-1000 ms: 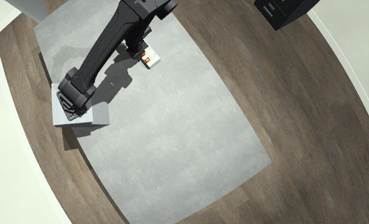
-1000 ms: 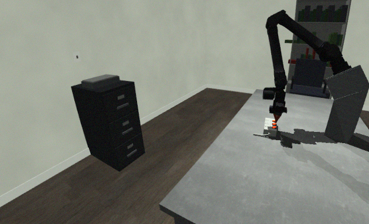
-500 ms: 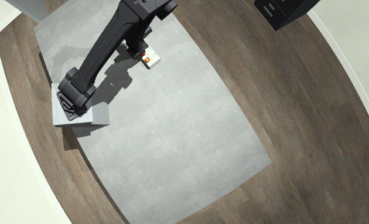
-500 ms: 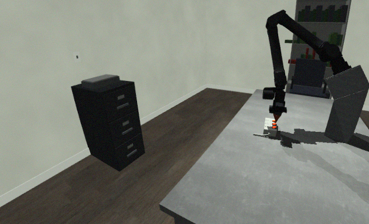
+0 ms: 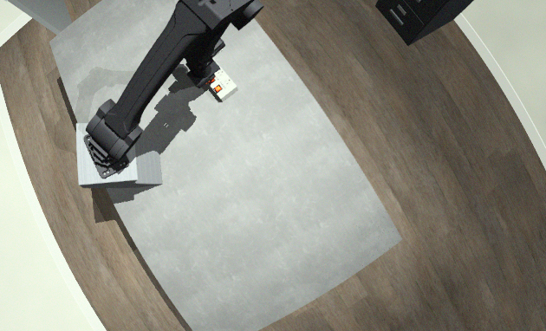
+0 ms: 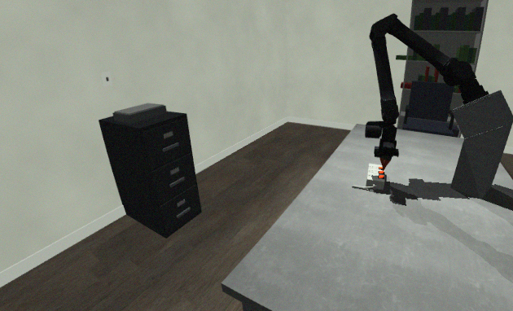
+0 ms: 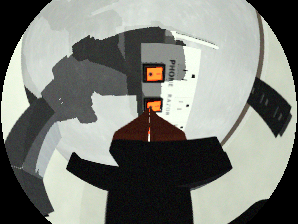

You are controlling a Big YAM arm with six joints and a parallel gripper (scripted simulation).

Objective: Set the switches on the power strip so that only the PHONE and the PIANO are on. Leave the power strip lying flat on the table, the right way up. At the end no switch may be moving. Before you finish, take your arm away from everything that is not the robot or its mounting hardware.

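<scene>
The white power strip point(image 5: 228, 83) point(image 6: 372, 169) point(image 7: 184, 75) lies flat on the grey table point(image 5: 260, 184) point(image 6: 346, 243), near its far end. In the wrist view two orange lit switches show on it, one further off point(image 7: 154, 72) and one just ahead of the fingertips. One lit switch point(image 5: 217, 89) shows in the top view; the arm hides the rest of the strip there. One of the labels reads PHONE in the wrist view. My gripper point(image 5: 209, 80) point(image 6: 383, 165) point(image 7: 149, 112) is shut and empty. It points straight down with its tips right over the strip's row of switches.
The arm's grey base block point(image 5: 147, 171) point(image 6: 480, 145) stands on the table's edge near the strip. A black filing cabinet point(image 5: 426, 9) point(image 6: 151, 165) stands on the floor off the table. A bookshelf point(image 6: 445, 39) and a chair point(image 6: 431, 108) stand behind the table.
</scene>
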